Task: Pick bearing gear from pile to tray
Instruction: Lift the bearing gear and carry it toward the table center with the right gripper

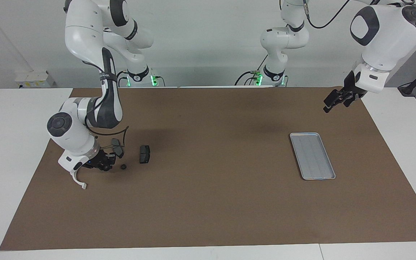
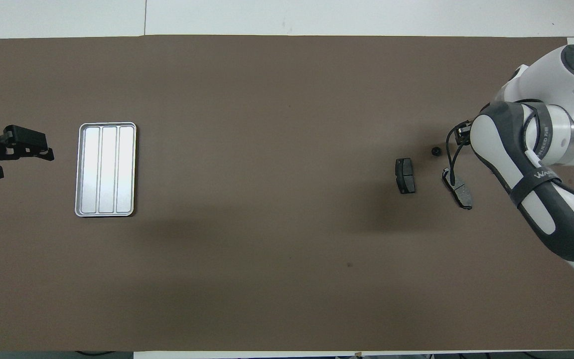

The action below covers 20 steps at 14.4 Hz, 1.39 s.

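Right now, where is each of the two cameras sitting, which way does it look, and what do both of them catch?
Facing view: high across the table, looking at the robots; both arms show, cut off at the top, the right gripper low at the pile, the left gripper up near the tray.
Overhead view: high above the robots' end, looking steeply down; the left gripper and the right arm's forearm show.
Shared: the tray, two brake pads and a small black piece, mirrored.
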Tool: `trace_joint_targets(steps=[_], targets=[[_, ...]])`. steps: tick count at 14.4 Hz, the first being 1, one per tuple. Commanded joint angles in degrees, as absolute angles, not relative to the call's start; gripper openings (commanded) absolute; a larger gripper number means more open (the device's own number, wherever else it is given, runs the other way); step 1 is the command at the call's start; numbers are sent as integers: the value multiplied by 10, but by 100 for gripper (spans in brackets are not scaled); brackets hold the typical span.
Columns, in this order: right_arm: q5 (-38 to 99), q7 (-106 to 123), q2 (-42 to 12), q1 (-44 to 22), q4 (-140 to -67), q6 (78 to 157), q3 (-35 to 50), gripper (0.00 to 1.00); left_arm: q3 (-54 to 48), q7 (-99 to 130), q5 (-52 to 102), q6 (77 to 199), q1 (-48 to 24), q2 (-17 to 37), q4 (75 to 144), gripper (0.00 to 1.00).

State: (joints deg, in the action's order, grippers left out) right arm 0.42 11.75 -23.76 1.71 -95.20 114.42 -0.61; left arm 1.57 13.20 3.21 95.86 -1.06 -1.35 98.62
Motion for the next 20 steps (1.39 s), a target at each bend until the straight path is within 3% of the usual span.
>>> trace_joint_targets(steps=[1, 3, 11, 16, 20], targets=[[9, 50, -196, 14, -907, 1077, 38, 12, 15, 138, 26, 965, -11, -33, 1006, 100], [6, -20, -191, -2, -861, 1042, 74, 12, 15, 141, 26, 965, -12, -33, 1006, 100], [-4, -300, -146, -205, -865, 1046, 76, 14, 15, 163, 26, 965, -13, -38, 1019, 100], [2, -355, -125, -270, -961, 1063, 78, 14, 14, 226, 26, 986, -16, -38, 1027, 100], [8, -384, -134, -306, -1008, 1133, 78, 14, 14, 229, 26, 1000, -23, -45, 1043, 100]])
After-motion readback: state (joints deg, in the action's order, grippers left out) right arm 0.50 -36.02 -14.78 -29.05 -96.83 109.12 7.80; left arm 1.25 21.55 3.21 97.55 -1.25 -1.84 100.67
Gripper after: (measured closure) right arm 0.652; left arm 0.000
